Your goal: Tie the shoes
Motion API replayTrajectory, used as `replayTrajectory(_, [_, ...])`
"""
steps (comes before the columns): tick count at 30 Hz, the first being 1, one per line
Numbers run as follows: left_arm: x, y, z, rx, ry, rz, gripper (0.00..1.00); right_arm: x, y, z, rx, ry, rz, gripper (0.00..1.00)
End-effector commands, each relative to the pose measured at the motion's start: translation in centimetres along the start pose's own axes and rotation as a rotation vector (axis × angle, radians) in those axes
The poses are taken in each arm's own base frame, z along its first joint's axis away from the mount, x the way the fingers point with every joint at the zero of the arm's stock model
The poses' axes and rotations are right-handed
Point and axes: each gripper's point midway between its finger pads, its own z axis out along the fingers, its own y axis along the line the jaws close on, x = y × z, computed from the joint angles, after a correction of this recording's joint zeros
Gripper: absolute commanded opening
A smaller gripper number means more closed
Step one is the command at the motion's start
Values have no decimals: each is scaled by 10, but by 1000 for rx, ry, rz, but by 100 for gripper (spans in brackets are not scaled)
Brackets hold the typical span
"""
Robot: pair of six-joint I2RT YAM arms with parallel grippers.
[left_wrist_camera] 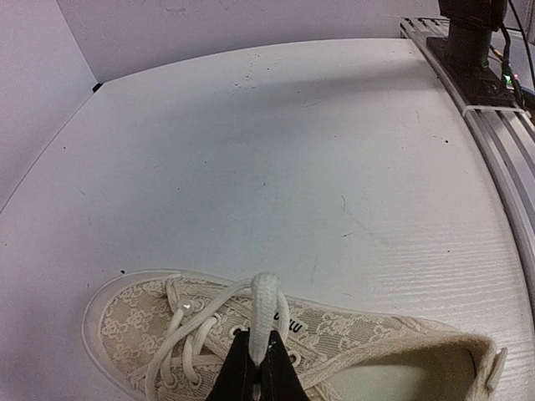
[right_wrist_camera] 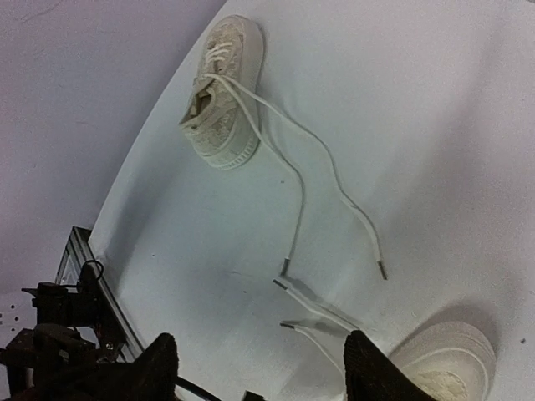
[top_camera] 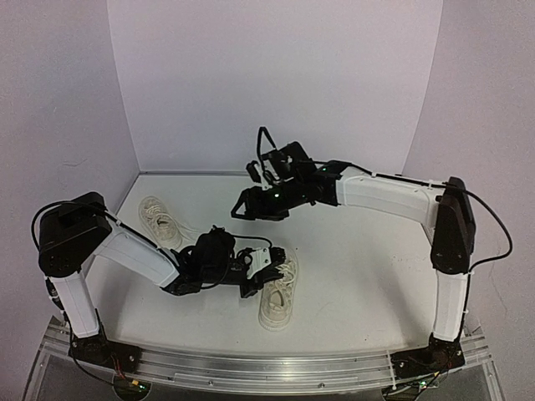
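my left arm (top_camera: 138, 251) reaches low across to the near cream lace-patterned canvas sneaker (top_camera: 277, 299), which lies toward the table's front middle. my right arm (top_camera: 384, 194) is lifted over the table's centre, i judge so that it is clear of the work and its camera can look down on both shoes. the far cream canvas sneaker (right_wrist_camera: 224, 79) sits well apart at the back left, near the wall. it is untied, and its two long white laces (right_wrist_camera: 303, 205) trail loose across the table toward the near one.

my left gripper (left_wrist_camera: 257, 369) is pinched closed on a folded loop of flat white lace (left_wrist_camera: 265, 302), held up above the near sneaker's eyelets. i take this for the first bow loop, drawn taut so it holds its shape. my right gripper (right_wrist_camera: 261, 347) is spread wide with nothing in it. it hovers above two free lace ends (right_wrist_camera: 288, 289), which probably belong to the near sneaker, though from this height i can't trace them. taking one of them looks like the next job.

around us stand plain pale lilac walls (top_camera: 276, 75), meeting in corners at the back. the white matte table (left_wrist_camera: 334, 150) is faintly grained, with a few dark specks. an aluminium rail (top_camera: 276, 368) along the near edge carries my bases.
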Motion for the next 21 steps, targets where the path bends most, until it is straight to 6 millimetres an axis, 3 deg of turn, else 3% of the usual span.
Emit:
replayTrajectory(1, [-21,5,-5,-26,-62,41,0,-18,-18,-74,4,-98,35,71])
replayTrajectory(6, [-21,5,-5,-30,-67,42,0,36,-33,-98,-17,-47,52,70])
replayTrajectory(13, [-21,4,-4,-22,-67,44,0,108,-42,-87,-148,16,159,59])
replayTrajectory(17, [-20,4,-2,-16,-63,41,0,127,-29,-74,-184,27,150,57])
replayTrajectory(21, [-21,3,-2,-11,-64,39,0,133,-24,-63,-178,40,138,54])
